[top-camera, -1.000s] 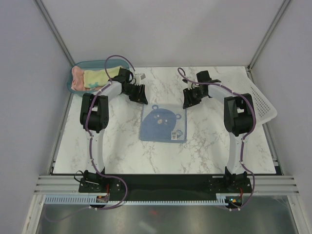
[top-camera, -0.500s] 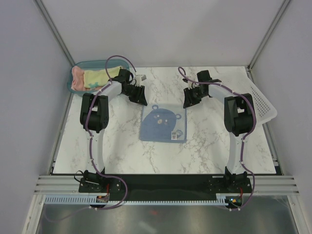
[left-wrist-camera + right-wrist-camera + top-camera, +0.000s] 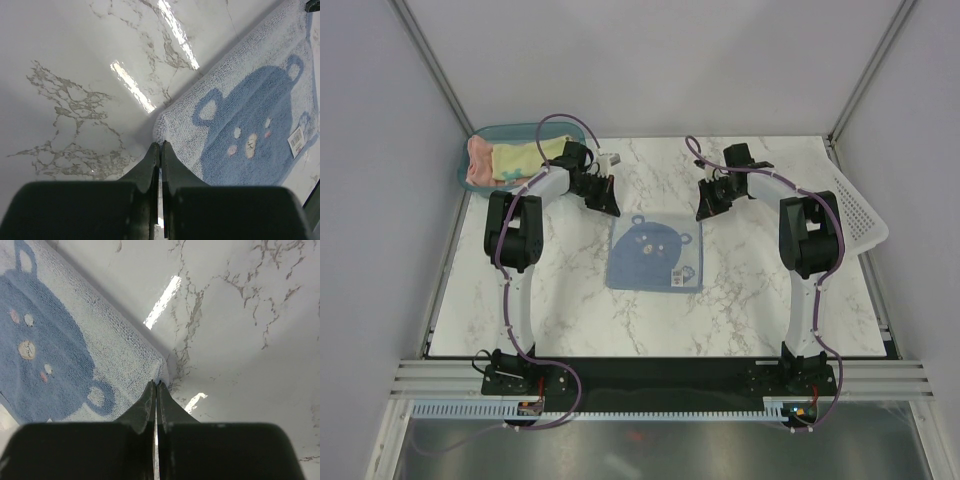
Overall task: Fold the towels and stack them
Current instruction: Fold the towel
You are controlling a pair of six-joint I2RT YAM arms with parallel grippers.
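Both jaws have closed by 1 blue towel (image 3: pixel 655 253).

The left gripper (image 3: pixel 160 146) now has its two fingers pressed together, while in the earlier pictures they stand apart. The right gripper (image 3: pixel 156 384) makes the same change, and only a thin line shows between its fingers. From above, both grippers now look narrower than a second ago, and the left one has hardly moved. Each pair of tips now meets at a far corner of the light blue towel (image 3: pixel 655 255). Whether cloth is caught between them I cannot tell.
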